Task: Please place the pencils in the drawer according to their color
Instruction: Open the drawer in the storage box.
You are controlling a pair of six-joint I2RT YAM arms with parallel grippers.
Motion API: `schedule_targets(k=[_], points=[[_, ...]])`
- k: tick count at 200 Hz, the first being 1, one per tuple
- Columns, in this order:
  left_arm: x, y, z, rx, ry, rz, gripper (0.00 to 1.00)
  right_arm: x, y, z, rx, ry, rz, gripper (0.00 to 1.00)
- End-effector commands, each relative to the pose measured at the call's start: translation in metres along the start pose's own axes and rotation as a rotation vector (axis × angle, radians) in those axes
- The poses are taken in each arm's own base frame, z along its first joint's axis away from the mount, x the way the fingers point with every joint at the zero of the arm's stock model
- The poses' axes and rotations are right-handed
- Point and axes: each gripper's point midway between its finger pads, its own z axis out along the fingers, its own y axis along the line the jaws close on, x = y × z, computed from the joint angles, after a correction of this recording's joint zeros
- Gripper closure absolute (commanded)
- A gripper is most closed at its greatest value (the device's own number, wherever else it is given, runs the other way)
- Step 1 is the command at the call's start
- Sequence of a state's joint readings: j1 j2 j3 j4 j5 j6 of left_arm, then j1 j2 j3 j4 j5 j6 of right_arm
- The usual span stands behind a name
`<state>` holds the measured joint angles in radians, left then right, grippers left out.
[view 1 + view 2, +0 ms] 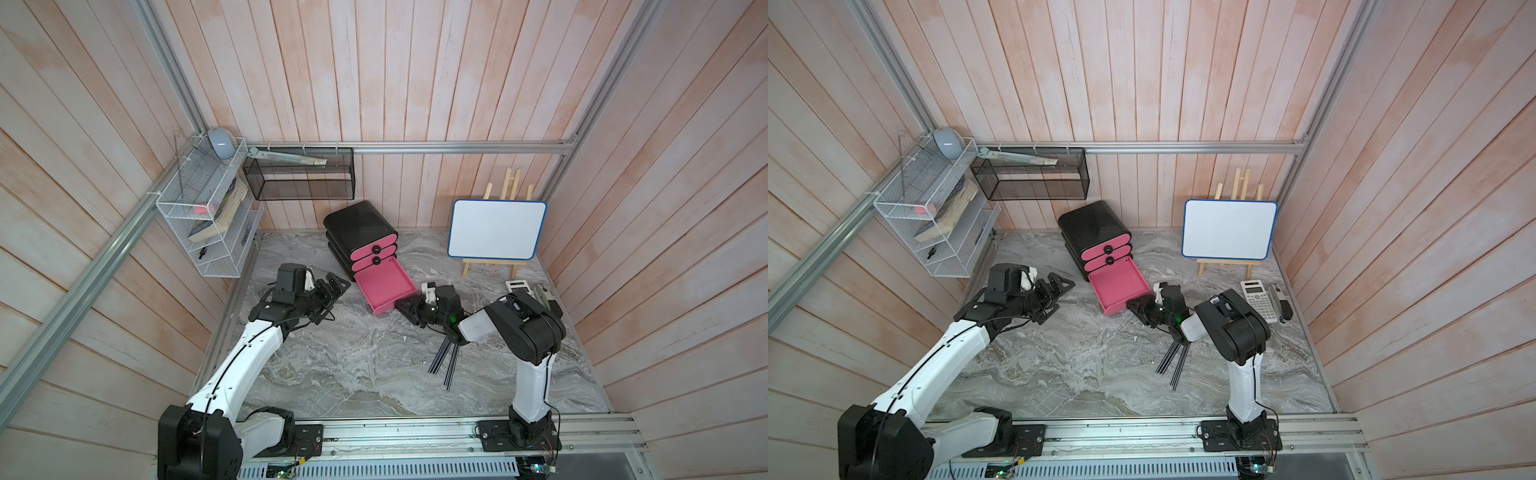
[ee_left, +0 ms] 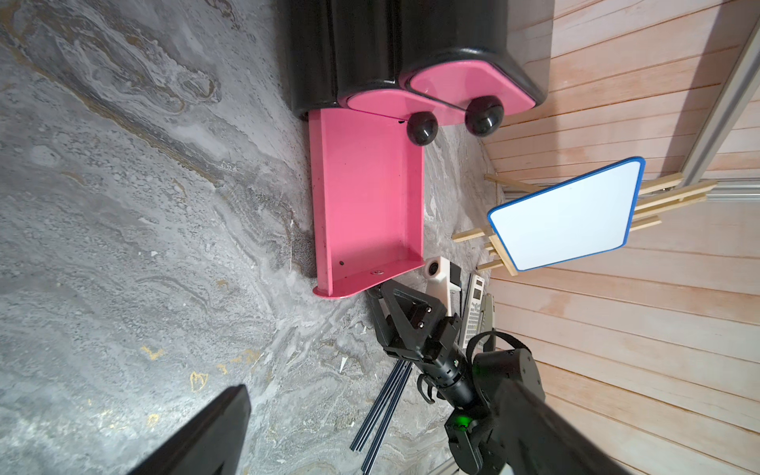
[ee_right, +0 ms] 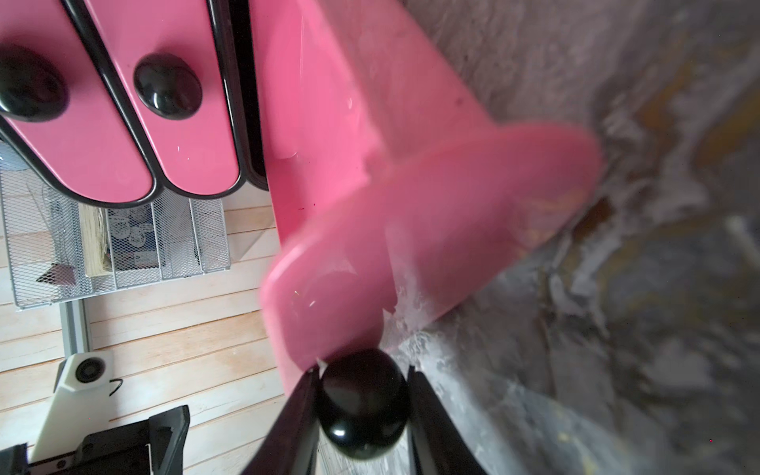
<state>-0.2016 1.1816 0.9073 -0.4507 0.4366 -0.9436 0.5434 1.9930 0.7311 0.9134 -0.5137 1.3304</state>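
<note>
With the right claw (image 3: 362, 372) clenched on the knob (image 3: 364, 407) of the empty, pulled-out bottom drawer (image 1: 384, 284), the pull is best kept straight and level, clear of the black pencils (image 2: 380, 405) lying on the table (image 1: 332, 374).

The drawer cabinet (image 1: 360, 232) stands back centre on the table (image 1: 332, 374), its bottom drawer (image 1: 384, 284) pulled forward (upper two shut). The pencils (image 1: 452, 370) lie before it, rightward; the whiteboard (image 1: 496, 230) stands back right.

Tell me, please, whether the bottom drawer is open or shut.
Open: bottom drawer pulled well out of the cabinet, bare pink floor showing, right pincer gripping its knob.
</note>
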Motion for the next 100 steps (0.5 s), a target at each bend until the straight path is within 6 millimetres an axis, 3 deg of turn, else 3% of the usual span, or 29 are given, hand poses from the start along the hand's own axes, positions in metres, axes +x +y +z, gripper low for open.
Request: schedule_targets(k=[1, 27, 100], points=[[-0.004, -0.009, -0.003, 0.005, -0.012, 0.003, 0.01, 0.009, -0.004, -0.001, 0.0, 0.037, -0.002, 0.69], [-0.004, -0.009, -0.002, 0.003, -0.012, -0.002, 0.0, 0.005, -0.006, 0.001, 0.013, 0.032, -0.018, 0.61], [0.001, -0.013, -0.008, 0.04, -0.008, 0.027, 0.01, -0.015, -0.004, 0.007, 0.056, -0.005, -0.034, 0.7]])
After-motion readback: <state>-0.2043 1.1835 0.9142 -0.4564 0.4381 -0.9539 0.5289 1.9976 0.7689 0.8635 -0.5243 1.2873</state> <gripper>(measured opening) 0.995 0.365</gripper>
